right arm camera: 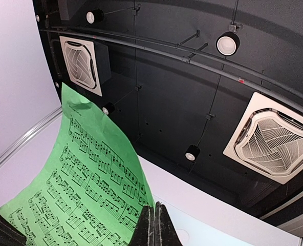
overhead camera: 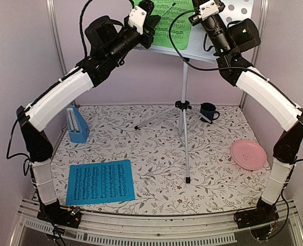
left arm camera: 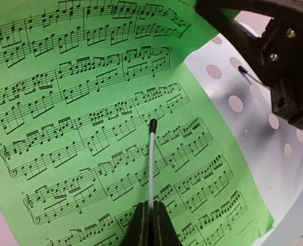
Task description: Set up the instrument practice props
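The silver tripod music stand (overhead camera: 184,82) stands mid-table, its perforated desk (overhead camera: 241,13) at the top. The green sheet (overhead camera: 172,25) lies on the desk (left arm camera: 233,118). My left gripper (overhead camera: 150,24) is shut on the desk's thin white page-holder wire (left arm camera: 151,159), lifted off the green sheet (left arm camera: 90,128). My right gripper (overhead camera: 195,6) is shut at the sheet's upper right edge (right arm camera: 80,179), which runs into its jaws (right arm camera: 156,207). The blue sheet (overhead camera: 100,180) lies flat at the front left. The blue metronome (overhead camera: 77,123) stands at the left.
A dark blue mug (overhead camera: 209,110) stands behind the stand's right leg. A pink plate (overhead camera: 249,154) lies at the right. The tripod legs (overhead camera: 186,154) spread across the table's middle. A second holder wire (left arm camera: 243,72) lies on the desk near my right gripper.
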You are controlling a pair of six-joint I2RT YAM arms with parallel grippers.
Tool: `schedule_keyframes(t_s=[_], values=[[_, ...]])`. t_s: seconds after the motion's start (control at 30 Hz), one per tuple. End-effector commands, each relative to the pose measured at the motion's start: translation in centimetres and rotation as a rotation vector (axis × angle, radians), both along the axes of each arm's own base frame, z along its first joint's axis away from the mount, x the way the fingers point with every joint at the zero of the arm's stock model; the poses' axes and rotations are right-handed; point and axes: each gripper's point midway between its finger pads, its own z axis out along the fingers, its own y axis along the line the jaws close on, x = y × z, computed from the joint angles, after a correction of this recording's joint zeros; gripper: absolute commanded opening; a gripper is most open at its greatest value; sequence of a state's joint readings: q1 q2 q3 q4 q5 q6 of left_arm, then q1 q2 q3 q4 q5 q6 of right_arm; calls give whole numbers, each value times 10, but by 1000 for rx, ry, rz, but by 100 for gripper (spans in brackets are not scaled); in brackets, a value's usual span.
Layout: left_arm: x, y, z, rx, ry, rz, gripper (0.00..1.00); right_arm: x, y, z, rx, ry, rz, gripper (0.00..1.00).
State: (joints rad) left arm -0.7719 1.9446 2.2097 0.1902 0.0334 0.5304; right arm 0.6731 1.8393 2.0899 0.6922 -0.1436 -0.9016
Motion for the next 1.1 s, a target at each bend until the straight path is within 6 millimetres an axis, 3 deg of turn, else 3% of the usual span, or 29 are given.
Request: schedule_keyframes(t_s=[0.0, 0.47, 0.83, 0.97, 1.07], values=[[-2, 1, 7, -29, -25, 4, 0, -5, -8, 10, 34, -29, 0, 0], [-25, 16, 23, -95, -101, -21, 0, 4, -5, 2, 35, -2, -6, 0], [-23, 13, 20, -88, -106, -19, 0, 6, 0, -3, 50, 18, 21, 0], [-24, 15, 19, -82, -103, -19, 33, 6, 0, -4, 52, 14, 20, 8], [-30, 17, 20, -90, -101, -29, 47, 5, -2, -3, 62, 5, 13, 17]])
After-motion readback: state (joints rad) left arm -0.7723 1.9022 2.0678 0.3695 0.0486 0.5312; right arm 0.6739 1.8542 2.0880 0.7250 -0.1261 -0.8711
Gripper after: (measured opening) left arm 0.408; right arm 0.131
